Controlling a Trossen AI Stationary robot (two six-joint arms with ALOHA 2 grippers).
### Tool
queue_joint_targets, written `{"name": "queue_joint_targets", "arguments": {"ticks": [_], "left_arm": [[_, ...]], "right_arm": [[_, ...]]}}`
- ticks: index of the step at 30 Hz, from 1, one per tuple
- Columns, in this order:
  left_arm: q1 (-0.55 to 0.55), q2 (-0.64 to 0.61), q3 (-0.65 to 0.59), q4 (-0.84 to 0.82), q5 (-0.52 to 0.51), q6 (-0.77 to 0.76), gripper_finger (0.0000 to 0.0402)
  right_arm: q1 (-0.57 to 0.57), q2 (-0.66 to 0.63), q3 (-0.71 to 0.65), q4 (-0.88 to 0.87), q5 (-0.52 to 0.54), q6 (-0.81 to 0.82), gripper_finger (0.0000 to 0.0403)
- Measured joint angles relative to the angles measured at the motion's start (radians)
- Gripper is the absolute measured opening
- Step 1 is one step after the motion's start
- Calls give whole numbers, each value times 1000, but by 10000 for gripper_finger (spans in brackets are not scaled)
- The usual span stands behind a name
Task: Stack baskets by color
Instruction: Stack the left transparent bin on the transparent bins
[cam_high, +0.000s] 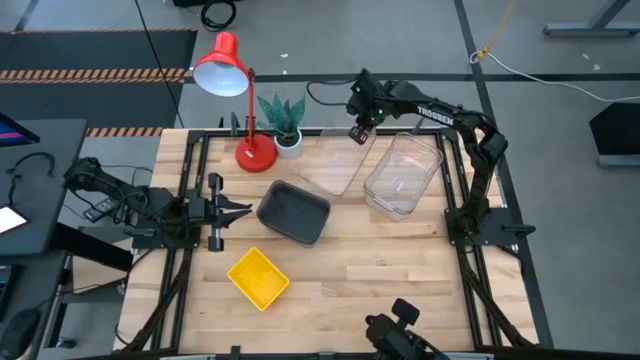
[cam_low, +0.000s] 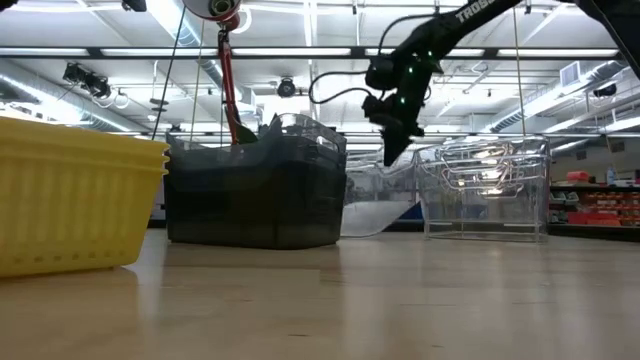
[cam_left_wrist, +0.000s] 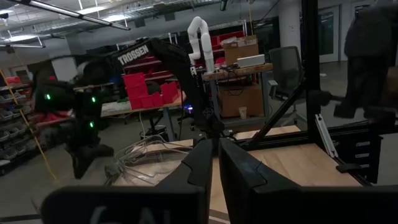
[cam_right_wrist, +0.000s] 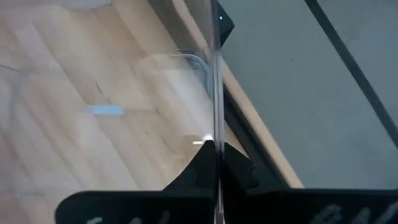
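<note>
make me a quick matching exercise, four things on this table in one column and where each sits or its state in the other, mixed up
Things:
1. small yellow rectangular plastic basket
2. dark grey rectangular plastic basket
3. clear see-through plastic basket
4. red desk lamp

Places or states:
A. far left corner, next to the small potted plant
B. rim pinched by the right tool, tilted
C. near edge, left of centre
D. middle of the table, in front of the lamp

Pairs: 1-C, 2-D, 3-B, 4-A

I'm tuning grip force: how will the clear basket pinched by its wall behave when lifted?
Likely light: thin see-through walls. The clear basket already tilts, so it may swing from the right end effector, shut on one edge. Glossy plastic could slip.
</note>
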Motion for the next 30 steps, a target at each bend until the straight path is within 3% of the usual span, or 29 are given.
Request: {"name": "queue_joint_targets", "arguments": {"ticks": [14, 30], "left_arm": [[0, 0, 0, 0, 0, 0, 25], [0, 0, 0, 0, 0, 0, 25]], "right_arm": [[38, 0, 377, -297, 76, -36, 5], [121, 0, 671, -571, 190, -33, 4]]}}
